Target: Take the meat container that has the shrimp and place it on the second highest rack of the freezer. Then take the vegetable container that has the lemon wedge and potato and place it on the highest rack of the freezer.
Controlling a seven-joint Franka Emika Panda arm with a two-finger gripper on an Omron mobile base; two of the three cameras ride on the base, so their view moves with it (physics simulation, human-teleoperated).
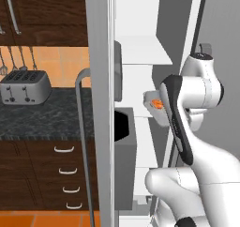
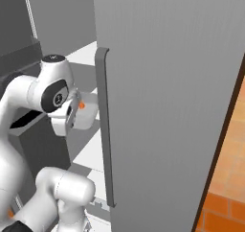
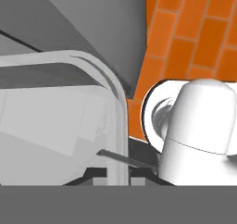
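Note:
My gripper [image 2: 72,117] is shut on the rim of the pale meat container [image 1: 151,102], which I hold in the air in front of the open freezer [image 1: 140,15]. The small orange-red shrimp [image 1: 158,104] lies in the container [image 2: 90,112], and the shrimp [image 2: 82,105] sits near the gripper side. The container rim [image 3: 118,102] runs down between my fingertips in the hand view. A white shelf [image 1: 140,50] lies above the container and another white shelf [image 1: 145,146] below it. The lemon wedge and the potato are out of view.
The grey freezer door [image 1: 99,104] with its bar handle [image 1: 80,141] stands open on the left, and a grey door bin [image 1: 124,165] juts inward. A second grey door [image 2: 167,106] with a handle [image 2: 106,130] is close on the right. A toaster [image 1: 26,87] stands on the dark counter.

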